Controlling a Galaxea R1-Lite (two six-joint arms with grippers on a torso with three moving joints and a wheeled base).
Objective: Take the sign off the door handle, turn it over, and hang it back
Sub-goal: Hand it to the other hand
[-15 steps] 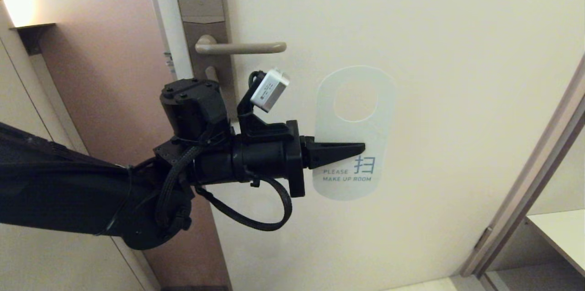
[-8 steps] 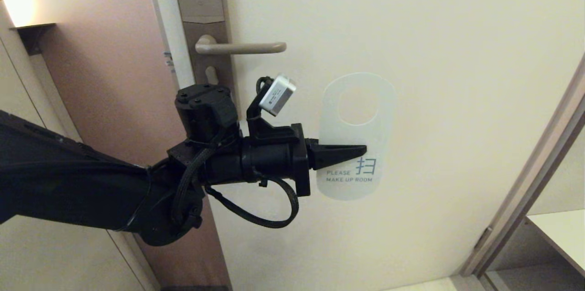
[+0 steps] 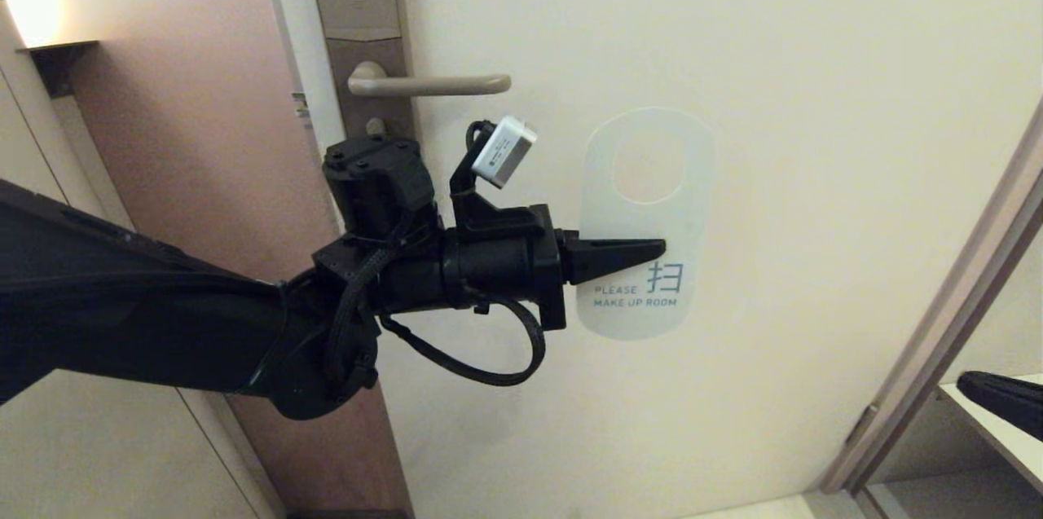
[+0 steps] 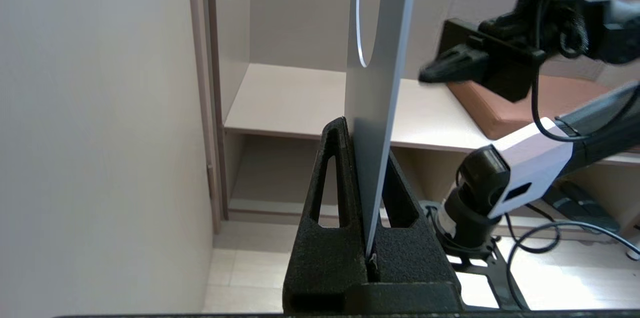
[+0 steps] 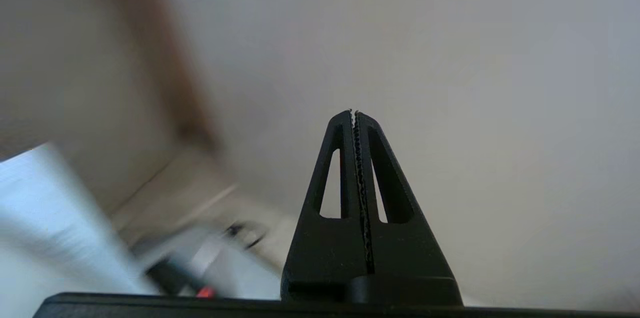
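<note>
Sign point(image 3: 648, 226) moved up, rightward; pinched between left gripper point(image 3: 660, 247) jaws

Sign point(image 3: 648, 217) higher, further right; right end effector point(image 3: 965, 381) newly visible
</note>
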